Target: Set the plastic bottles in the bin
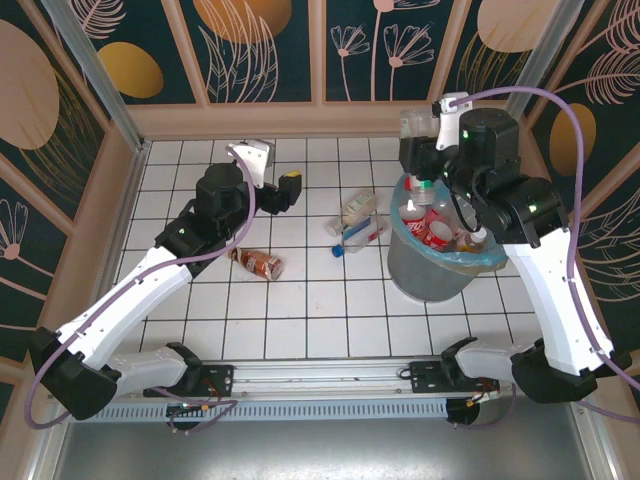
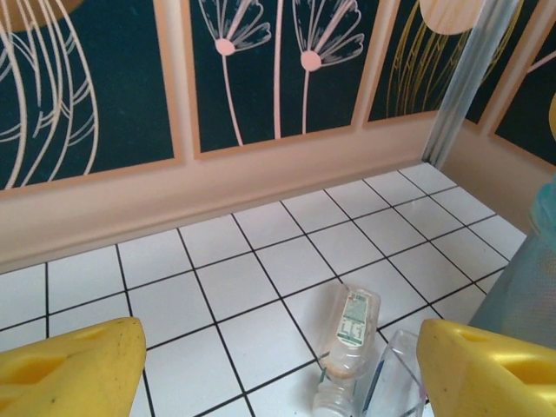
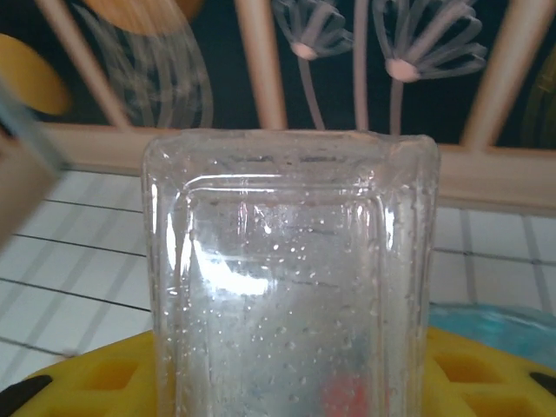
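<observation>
1. Right fingers (image 3: 87,387) clamp a clear bottle (image 3: 291,287) above bin (image 1: 425,278).
2. Left fingers (image 2: 69,369) wide apart, empty, over counter (image 1: 300,320).
3. 2 loose bottles (image 1: 358,220) lie beside bin; brown bottle (image 1: 260,263) well apart.
4. More bottles (image 1: 438,232) inside bin.

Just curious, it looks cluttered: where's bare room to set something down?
Bare tiles between the brown bottle and the near rail, and along the back wall. Crowded where clear bottles lie beside the bin.
</observation>
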Robot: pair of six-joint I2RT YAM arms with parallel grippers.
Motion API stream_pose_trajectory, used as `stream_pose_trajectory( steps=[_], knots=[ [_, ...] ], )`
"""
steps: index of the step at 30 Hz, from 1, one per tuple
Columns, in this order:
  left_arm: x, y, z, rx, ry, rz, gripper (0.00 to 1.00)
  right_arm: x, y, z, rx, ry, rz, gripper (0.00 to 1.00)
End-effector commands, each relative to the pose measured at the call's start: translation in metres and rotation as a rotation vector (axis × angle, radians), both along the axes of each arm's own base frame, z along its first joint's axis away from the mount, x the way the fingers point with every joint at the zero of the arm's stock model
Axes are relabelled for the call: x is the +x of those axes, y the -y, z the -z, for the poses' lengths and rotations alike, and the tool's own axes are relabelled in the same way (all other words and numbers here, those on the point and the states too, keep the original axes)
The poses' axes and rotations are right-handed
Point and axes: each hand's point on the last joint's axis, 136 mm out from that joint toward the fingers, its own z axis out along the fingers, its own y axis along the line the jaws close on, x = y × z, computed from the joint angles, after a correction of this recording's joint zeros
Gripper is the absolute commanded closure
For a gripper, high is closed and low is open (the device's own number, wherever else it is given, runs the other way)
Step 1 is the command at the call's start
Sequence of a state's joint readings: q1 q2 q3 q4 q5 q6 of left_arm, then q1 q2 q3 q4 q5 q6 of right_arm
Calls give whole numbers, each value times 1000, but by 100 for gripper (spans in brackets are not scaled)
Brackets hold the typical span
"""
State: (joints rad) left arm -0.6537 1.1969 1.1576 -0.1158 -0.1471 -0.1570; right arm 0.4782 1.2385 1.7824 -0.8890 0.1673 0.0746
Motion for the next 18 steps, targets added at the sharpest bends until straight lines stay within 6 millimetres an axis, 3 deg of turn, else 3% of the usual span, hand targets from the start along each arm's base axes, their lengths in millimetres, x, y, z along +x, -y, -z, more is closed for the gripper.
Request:
stream_pose_trajectory(
  steps=[1, 5, 9, 15, 18],
  knots=[
    [3, 0, -11, -3, 34, -12, 18, 1, 41, 34, -123, -57, 122, 56],
    [5, 4, -2, 1, 13, -7, 18, -2, 55, 61, -76, -22, 136, 56],
    [7, 6, 0, -10, 11, -1, 18, -10, 51, 82, 9, 90, 93, 56],
    [8, 6, 2, -6, 8, -7, 17, -27, 49, 93, 93, 234, 63, 55],
    [8, 5, 4, 2, 9, -11, 17, -34, 51, 98, 101, 252, 58, 48]
  ],
)
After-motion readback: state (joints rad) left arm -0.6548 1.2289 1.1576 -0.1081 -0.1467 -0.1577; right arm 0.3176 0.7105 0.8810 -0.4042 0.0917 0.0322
